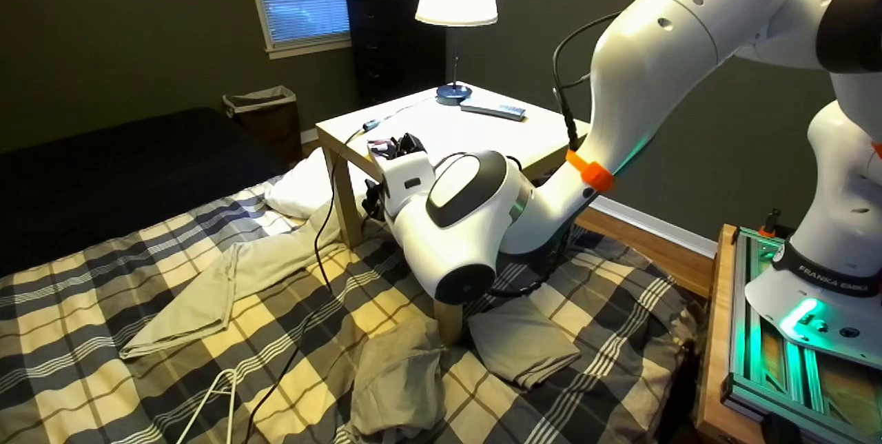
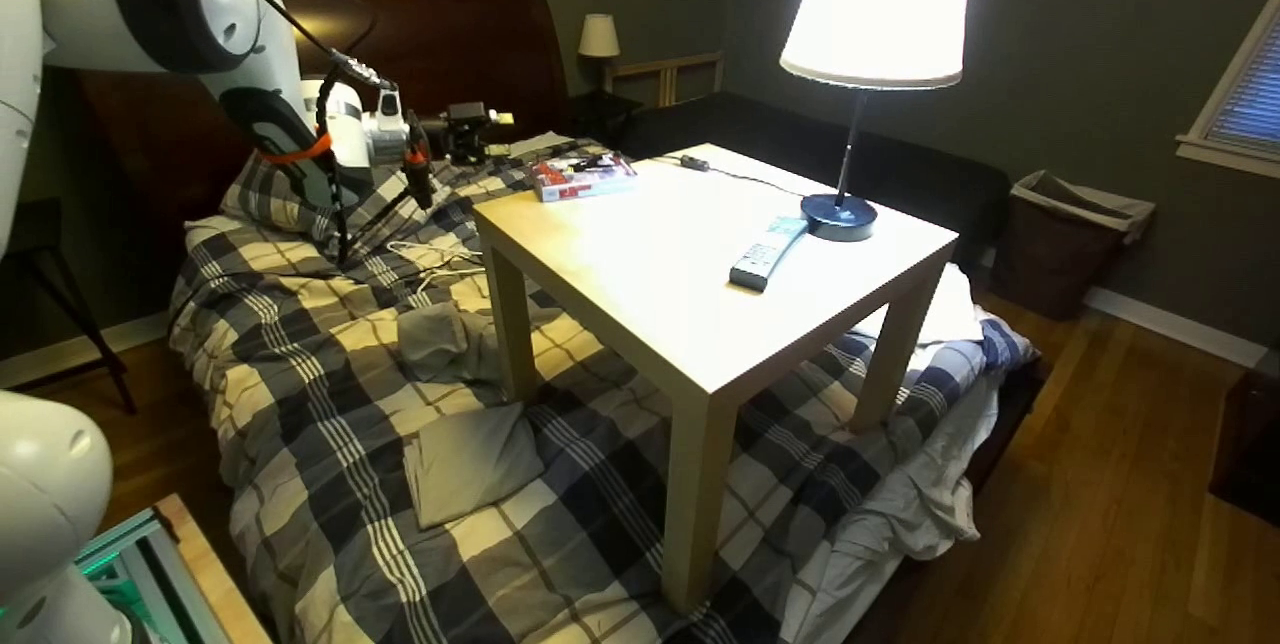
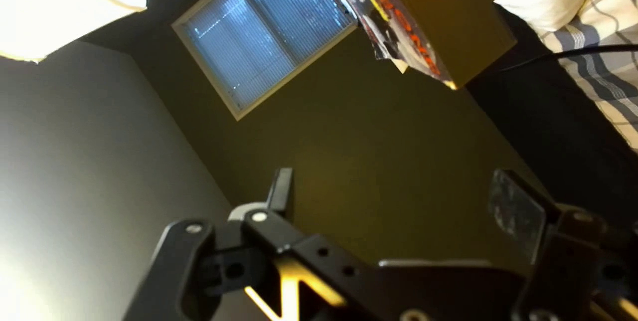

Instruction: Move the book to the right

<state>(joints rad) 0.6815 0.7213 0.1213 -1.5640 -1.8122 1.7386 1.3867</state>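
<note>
The book [image 2: 585, 179] lies flat on the tabletop near a corner, with a red and white edge and a patterned cover. In an exterior view only a small part of the book [image 1: 379, 146] shows past the hand. In the wrist view the book [image 3: 394, 19], with red lettering, is at the top, along the table's edge. My gripper [image 3: 391, 179] is open, with nothing between its fingers. In an exterior view the gripper [image 2: 500, 135] is beside the table's corner, level with or slightly above the tabletop and apart from the book.
The wooden table [image 2: 640, 264] stands on a plaid bed [image 1: 172, 278]. A lamp [image 2: 838, 214], a slim dark remote [image 2: 768, 252] and a cable with a switch [image 2: 694, 163] are on the tabletop. Grey cloths [image 1: 400, 375] and a white hanger [image 1: 213, 396] lie on the bed.
</note>
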